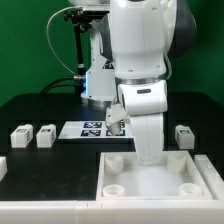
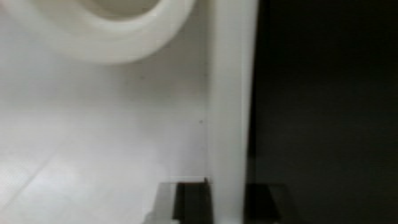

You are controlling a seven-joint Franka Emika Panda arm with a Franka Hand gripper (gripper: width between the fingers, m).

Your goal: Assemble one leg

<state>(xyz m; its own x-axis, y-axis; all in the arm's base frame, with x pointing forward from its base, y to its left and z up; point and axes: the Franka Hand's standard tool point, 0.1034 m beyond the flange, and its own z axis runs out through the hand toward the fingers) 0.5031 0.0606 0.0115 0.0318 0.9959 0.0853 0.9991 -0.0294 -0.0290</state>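
Three legs, all small white blocks lying loose on the black table [image 1: 35, 108], none in the grip. First leg [image 1: 20, 135] and second leg [image 1: 45, 135] near each other but not touching, at 9 o'clock in the exterior view. Third leg [image 1: 183, 134] alone at 3 o'clock, well apart from that pair. Dark square tag visible on the top of each. One marker board [image 1: 88, 128], flat on the table just off centre toward 9 o'clock, between the second leg and the arm, partly hidden behind the arm. One large white tray [image 1: 107, 175], shallow and walled, at 5 o'clock and closest to the camera. Round corner socket [image 1: 115, 187] in each visible corner; one more seen close up in the wrist view. One white arm [image 1: 140, 50], coming from 12 o'clock and bent down over the tray's far wall. Gripper [image 2: 231, 205] readable in the wrist view only: dark fingers [image 2: 187, 205] on either side of the tray's upright wall, flush against it, jaws pinching that wall. White tray floor on one side of the wall, black table on the other. Fingertips hidden behind the wrist body in the exterior view.
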